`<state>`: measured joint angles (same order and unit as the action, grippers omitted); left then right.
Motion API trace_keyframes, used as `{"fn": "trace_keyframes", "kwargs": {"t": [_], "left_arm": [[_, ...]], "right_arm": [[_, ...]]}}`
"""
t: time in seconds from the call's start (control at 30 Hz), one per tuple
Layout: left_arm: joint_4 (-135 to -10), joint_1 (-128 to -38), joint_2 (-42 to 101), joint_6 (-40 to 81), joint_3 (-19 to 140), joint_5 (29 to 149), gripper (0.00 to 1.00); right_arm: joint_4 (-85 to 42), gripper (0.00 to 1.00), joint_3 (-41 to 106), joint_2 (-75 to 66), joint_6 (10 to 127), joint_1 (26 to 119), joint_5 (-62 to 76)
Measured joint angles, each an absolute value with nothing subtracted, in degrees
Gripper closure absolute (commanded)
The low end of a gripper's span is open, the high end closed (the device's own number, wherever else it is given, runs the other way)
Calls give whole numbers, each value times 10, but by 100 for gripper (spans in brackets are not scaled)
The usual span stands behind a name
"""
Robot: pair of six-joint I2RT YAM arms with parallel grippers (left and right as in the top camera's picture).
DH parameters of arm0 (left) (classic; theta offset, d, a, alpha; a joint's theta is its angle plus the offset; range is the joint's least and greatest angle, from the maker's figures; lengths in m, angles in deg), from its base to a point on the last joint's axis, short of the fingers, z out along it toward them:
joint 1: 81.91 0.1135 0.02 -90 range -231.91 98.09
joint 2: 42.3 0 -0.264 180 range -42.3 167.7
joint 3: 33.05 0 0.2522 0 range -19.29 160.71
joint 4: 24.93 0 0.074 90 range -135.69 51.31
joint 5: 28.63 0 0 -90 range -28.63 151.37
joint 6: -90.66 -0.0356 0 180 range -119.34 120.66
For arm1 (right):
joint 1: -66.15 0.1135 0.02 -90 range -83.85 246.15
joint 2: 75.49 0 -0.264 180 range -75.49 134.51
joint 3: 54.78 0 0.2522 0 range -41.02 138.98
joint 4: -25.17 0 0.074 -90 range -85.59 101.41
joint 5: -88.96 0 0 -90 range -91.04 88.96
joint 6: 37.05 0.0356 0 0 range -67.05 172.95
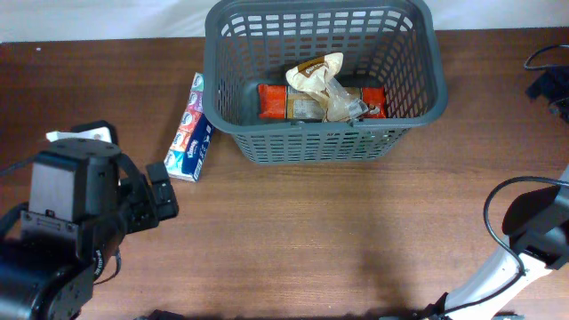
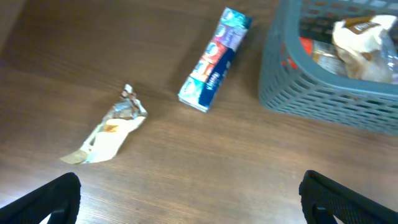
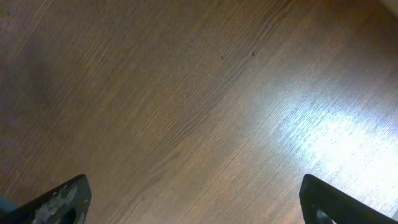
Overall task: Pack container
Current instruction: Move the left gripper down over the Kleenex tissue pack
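The dark grey slotted basket (image 1: pixel 267 142) stands at the back centre. It holds a red-orange package (image 1: pixel 276 100), a cream bag (image 1: pixel 316 76) and a clear wrapper. It also shows in the left wrist view (image 2: pixel 323 99). A blue and red tissue pack (image 1: pixel 191 129) lies on the table just left of the basket, also in the left wrist view (image 2: pixel 214 59). A crumpled cream snack packet (image 2: pixel 109 134) lies further left. My left gripper (image 2: pixel 193 205) is open and empty, above bare table short of both. My right gripper (image 3: pixel 196 202) is open and empty over bare wood.
The left arm's black body (image 1: pixel 67 213) fills the front left corner and covers most of the snack packet (image 1: pixel 67 136) in the overhead view. The right arm (image 1: pixel 533 231) and its cable are at the front right. Dark cables (image 1: pixel 551 80) lie at the right edge.
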<state>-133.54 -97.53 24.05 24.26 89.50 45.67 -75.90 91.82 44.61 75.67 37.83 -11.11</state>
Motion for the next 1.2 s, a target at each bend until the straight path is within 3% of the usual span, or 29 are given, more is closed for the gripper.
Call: {"fn": "trace_keyframes", "kwargs": {"t": [0.13,0.3,0.47,0.67,0.9,1.2], "left_arm": [[-1316,-975,245,210,895,471,0],[-1264,-952,270,83,895,480,1],[-1248,-865,326,-4,895,500,1],[-1227,-759,404,-97,894,613,0],[-1163,-683,496,-136,895,725,0],[-1109,-701,675,-146,894,763,1]], "right_arm": [[-759,1,918,446,757,378,-111],[-759,1,918,446,757,378,-111],[-759,1,918,446,757,378,-111],[-759,1,918,446,757,378,-111],[-759,1,918,446,757,378,-111],[-759,1,918,446,757,378,-111]]}}
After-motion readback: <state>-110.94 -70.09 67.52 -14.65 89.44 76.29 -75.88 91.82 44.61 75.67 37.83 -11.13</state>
